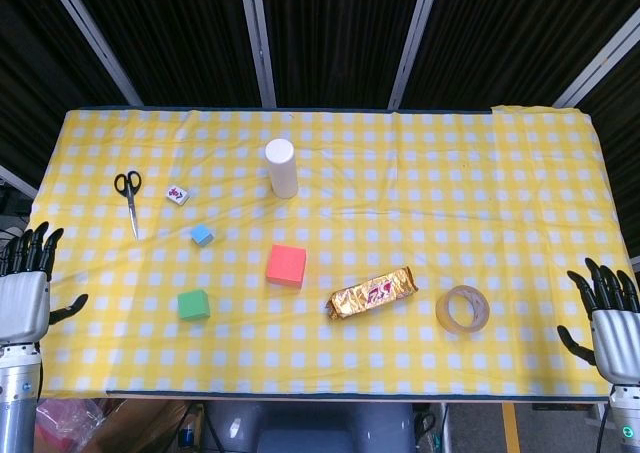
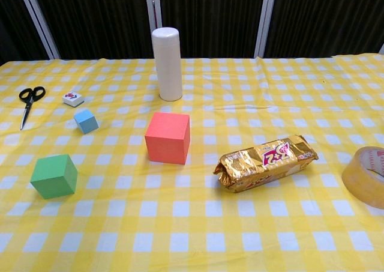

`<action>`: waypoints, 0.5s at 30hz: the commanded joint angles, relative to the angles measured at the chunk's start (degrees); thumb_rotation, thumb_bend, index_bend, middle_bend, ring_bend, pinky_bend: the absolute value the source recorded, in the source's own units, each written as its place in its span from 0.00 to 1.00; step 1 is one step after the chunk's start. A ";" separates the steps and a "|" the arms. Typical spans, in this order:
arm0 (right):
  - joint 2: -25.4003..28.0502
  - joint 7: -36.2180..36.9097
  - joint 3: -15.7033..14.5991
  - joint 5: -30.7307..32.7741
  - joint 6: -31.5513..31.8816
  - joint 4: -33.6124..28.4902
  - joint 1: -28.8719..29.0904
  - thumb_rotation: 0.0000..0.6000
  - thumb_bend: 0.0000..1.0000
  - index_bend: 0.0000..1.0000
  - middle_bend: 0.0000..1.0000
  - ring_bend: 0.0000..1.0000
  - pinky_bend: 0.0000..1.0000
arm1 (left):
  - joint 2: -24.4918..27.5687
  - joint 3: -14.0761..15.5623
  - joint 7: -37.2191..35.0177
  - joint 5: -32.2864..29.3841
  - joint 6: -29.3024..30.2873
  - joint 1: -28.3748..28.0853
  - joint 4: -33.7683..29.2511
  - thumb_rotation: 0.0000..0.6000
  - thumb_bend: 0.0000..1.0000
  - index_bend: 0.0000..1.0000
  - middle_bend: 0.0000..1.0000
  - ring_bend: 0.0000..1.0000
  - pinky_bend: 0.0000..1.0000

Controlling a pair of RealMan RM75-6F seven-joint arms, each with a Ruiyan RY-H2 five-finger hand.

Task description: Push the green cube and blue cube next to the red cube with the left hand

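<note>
The red cube (image 1: 286, 265) (image 2: 168, 137) sits near the middle of the yellow checked table (image 1: 480, 203). A green cube (image 1: 193, 304) (image 2: 54, 176) lies to its front left, well apart from it. The small blue cube (image 1: 202, 235) (image 2: 86, 121) rests further back on the left, also apart from the red one. My left hand (image 1: 28, 288) hovers at the table's left edge with fingers spread, holding nothing. At the right edge my right hand (image 1: 607, 313) is likewise spread and empty. Neither hand shows in the chest view.
A white cylinder (image 1: 281, 167) (image 2: 167, 63) stands behind the red cube. Scissors (image 1: 129, 198) (image 2: 27, 102) and a small white tile (image 1: 177, 194) (image 2: 73, 98) lie at the back left. A gold snack packet (image 1: 373, 292) (image 2: 265, 161) and a tape roll (image 1: 462, 309) (image 2: 367, 176) lie right of the red cube.
</note>
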 commanded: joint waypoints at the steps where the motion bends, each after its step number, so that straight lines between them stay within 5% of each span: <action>1: 0.10 -0.09 0.01 -0.06 0.02 -0.15 0.00 1.00 0.32 0.16 0.00 0.00 0.00 | -0.08 0.09 0.16 0.02 -0.01 -0.02 0.03 1.00 0.08 0.08 0.00 0.00 0.00; 15: 0.87 -2.01 -0.01 -0.51 1.24 -2.11 -0.68 1.00 0.32 0.16 0.00 0.00 0.00 | -0.92 1.33 2.40 1.19 -0.51 -0.46 -0.52 1.00 0.08 0.08 0.00 0.00 0.00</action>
